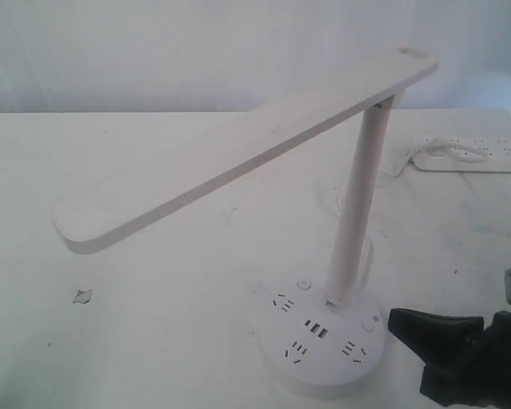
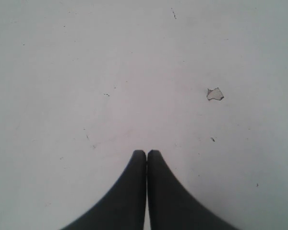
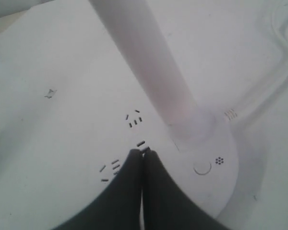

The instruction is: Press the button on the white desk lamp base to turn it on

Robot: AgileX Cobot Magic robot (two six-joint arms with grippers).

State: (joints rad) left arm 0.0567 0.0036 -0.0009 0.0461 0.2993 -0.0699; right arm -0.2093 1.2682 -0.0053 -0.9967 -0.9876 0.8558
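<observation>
Since the button [image 3: 202,167] looks like a small stiff key on the rigid, probably light lamp base [image 1: 319,372], lower right of the exterior view, poke straight down, no gripping. Jaws of the right gripper [image 3: 143,153] are clenched empty near it; left gripper [image 2: 146,153] likewise, over the worktop [image 2: 86,72].

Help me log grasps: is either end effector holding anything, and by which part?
Nothing is held. The left end effector is shut on nothing over the table; the right end effector is shut, empty, near the white desk lamp base.
</observation>
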